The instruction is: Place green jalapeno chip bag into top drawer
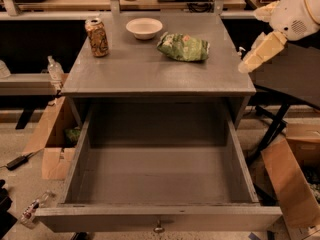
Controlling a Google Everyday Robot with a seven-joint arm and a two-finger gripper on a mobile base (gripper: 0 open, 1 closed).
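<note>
The green jalapeno chip bag (183, 47) lies crinkled on the grey table top (150, 71), right of centre and towards the back. The top drawer (159, 176) is pulled fully out below the table top and holds nothing; its small metal knob (159, 228) shows at the front panel's centre. My gripper (252, 58) hangs at the table's right edge, cream-coloured, on the white arm (295, 11). It is to the right of the bag, a short way apart, and holds nothing that I can see.
A tan drink can (97, 37) stands at the table's back left and a white bowl (144, 27) sits behind the bag. Cardboard boxes stand on the floor at the left (50, 144) and at the right (292, 179). A black stand (275, 124) is at the right.
</note>
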